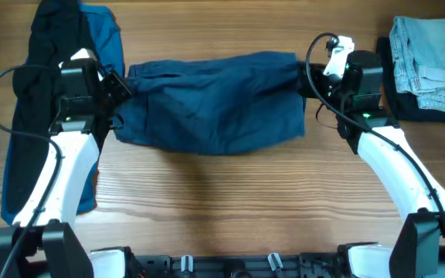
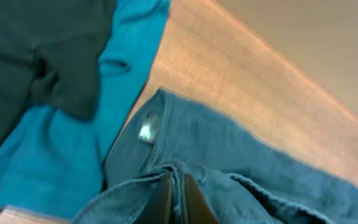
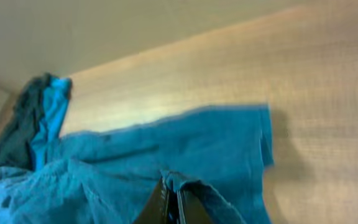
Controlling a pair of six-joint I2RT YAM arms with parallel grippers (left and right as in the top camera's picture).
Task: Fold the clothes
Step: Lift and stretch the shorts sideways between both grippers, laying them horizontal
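Note:
Dark navy-blue shorts hang stretched between my two grippers over the middle of the table. At their left end my left gripper is shut on the fabric; the left wrist view shows the cloth pinched between the fingers, with the shorts and a silver button ahead. My right gripper is shut on the right end, and in its wrist view a fold of the shorts sits between the fingertips.
A black garment lying over a brighter blue one covers the table's left side under the left arm. A folded pale denim piece on dark cloth sits at the back right. Bare wood spreads in front.

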